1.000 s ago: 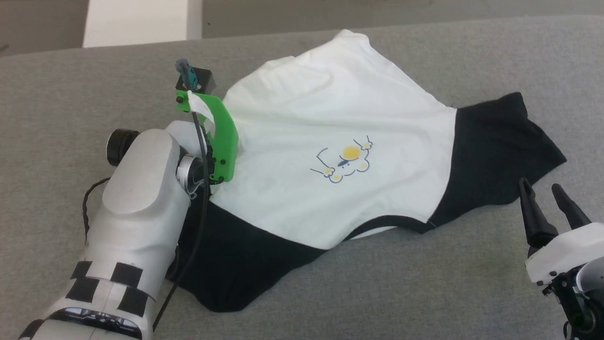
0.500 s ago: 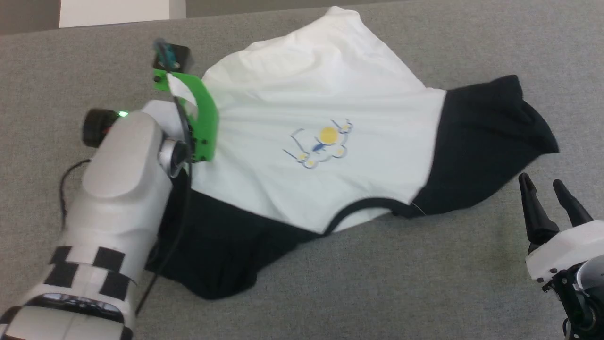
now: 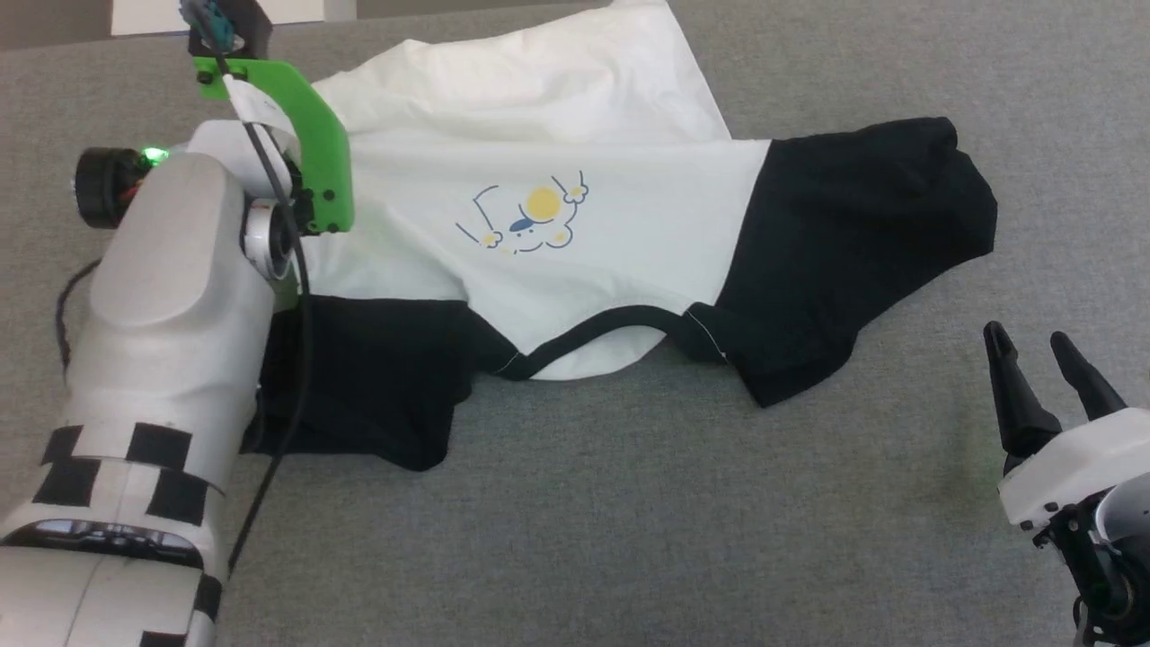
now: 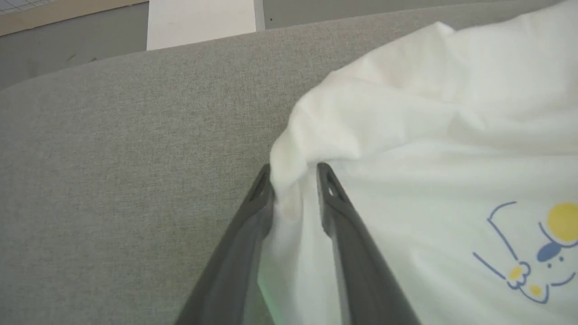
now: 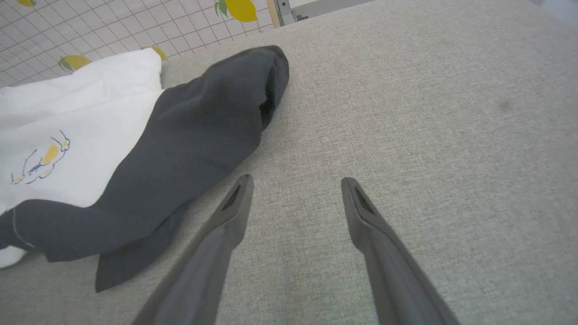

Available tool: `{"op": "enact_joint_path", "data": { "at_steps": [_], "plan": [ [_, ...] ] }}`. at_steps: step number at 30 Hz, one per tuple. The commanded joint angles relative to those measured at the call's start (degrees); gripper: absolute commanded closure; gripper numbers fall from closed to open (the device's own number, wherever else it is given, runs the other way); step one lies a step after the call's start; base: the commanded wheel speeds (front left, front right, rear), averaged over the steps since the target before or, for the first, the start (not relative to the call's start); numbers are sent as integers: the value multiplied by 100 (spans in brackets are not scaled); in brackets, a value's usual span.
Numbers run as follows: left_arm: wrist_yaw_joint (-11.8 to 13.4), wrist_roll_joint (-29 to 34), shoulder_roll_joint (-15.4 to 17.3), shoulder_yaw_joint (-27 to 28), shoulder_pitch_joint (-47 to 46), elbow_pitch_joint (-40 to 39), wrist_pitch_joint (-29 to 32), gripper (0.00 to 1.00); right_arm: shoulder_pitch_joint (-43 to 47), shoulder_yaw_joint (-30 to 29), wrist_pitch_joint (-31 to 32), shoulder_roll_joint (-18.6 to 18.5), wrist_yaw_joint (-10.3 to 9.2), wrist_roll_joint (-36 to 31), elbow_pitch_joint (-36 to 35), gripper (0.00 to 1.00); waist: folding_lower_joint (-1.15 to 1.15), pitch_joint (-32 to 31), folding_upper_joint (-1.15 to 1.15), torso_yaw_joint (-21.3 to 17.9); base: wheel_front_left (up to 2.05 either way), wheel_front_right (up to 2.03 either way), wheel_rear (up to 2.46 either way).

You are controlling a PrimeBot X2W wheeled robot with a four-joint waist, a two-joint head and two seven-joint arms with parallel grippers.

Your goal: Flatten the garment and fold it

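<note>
On grey fabric surface (image 3: 629, 503), left pincer (image 4: 294, 168) opens at garment (image 3: 629, 243); right pincer (image 5: 296, 179) gapes empty.

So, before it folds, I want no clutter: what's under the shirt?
Only the grey surface shows around the shirt; whatever lies beneath is covered. The left gripper opens at its white edge, and the left arm hides part of one black sleeve.
</note>
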Motion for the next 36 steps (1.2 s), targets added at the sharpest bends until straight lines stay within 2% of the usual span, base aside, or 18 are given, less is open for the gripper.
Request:
{"op": "enact_joint_path", "data": {
  "at_steps": [1,10,14,17,23,24,25,31,32,34,36],
  "plan": [
    [-38,-85,-55,50,-2,6,-150,0,-32,-13,14,2,-8,-28,-22,0,0,-105,0,108,0,0,0],
    [-401,-737,-369,517,454,-454,-1448,0,104,-39,80,2,-8,-22,128,0,0,-788,0,624,0,0,0],
    [-420,-924,-493,579,1012,-951,-1594,0,232,-44,98,2,-8,-1,211,0,0,-1031,0,850,0,0,0],
    [-420,-924,-520,407,1491,-1370,-1260,0,298,-66,98,2,-8,1,258,0,0,-1139,0,1003,0,0,0],
    [-105,-821,-299,108,2432,-2274,-220,0,321,-9,93,2,-8,40,326,0,0,-1259,0,1167,0,0,0],
    [-11,-738,-207,39,2587,-2450,-28,0,318,-3,88,2,-8,43,332,0,0,-1266,0,1175,0,0,0],
    [299,-619,31,-62,3082,-2998,579,0,316,1,62,2,-8,48,361,0,0,-1265,0,1192,0,0,0],
    [395,-805,100,-100,3517,-3503,1108,0,311,0,27,2,-8,73,375,0,0,-1181,0,1164,0,0,0],
    [383,-856,90,-104,3560,-3560,1157,54,303,-2,22,2,-8,74,375,0,0,-1163,0,1155,0,0,0],
    [370,-913,94,-104,3619,-3627,1207,100,292,-7,7,2,-8,76,373,0,0,-1140,0,1139,0,0,0],
    [400,-955,141,-41,3658,-3664,1215,100,280,4,1,2,-8,76,378,0,0,-1117,0,1106,0,0,0]
  ]
}}
